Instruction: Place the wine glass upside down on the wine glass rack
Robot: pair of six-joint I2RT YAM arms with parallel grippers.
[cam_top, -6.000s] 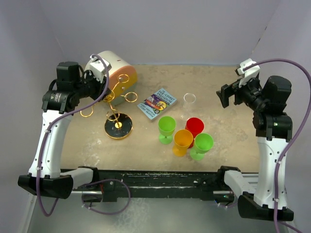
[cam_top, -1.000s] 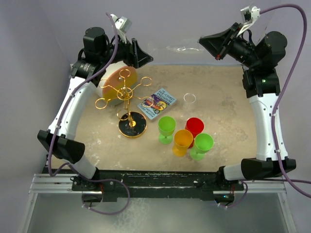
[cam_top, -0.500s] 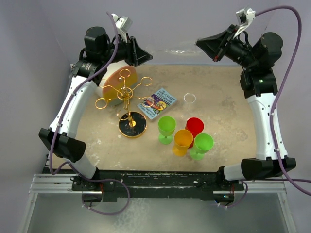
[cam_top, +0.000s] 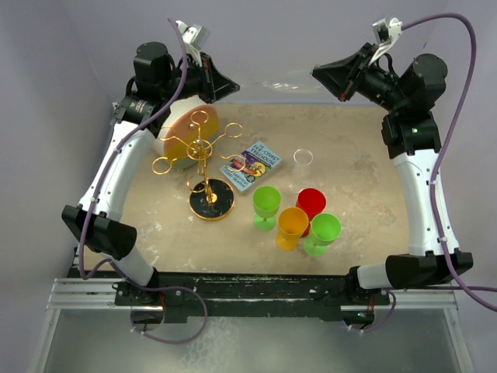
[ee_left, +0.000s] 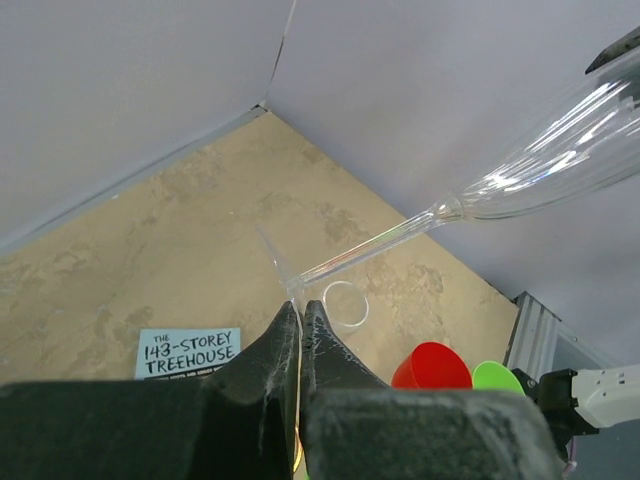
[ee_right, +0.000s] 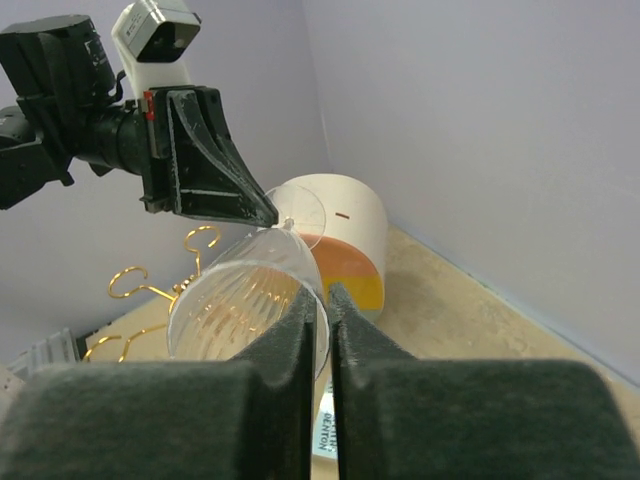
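Wine glass (ee_left: 530, 170): clear, horizontal, aloft near desk (cam_top: 365, 179) far edge. Left end effector (ee_left: 301, 308) pinches its foot; right end effector (ee_right: 326, 295) pinches bowl rim. Wine glass rack (cam_top: 203, 155): upright, desk's left side.

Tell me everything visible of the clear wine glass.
The wine glass is clear, with a ribbed bowl, a long thin stem and a flat round foot. It lies on its side in mid-air between the arms. The left gripper pinches its foot; the right gripper pinches the bowl's rim.
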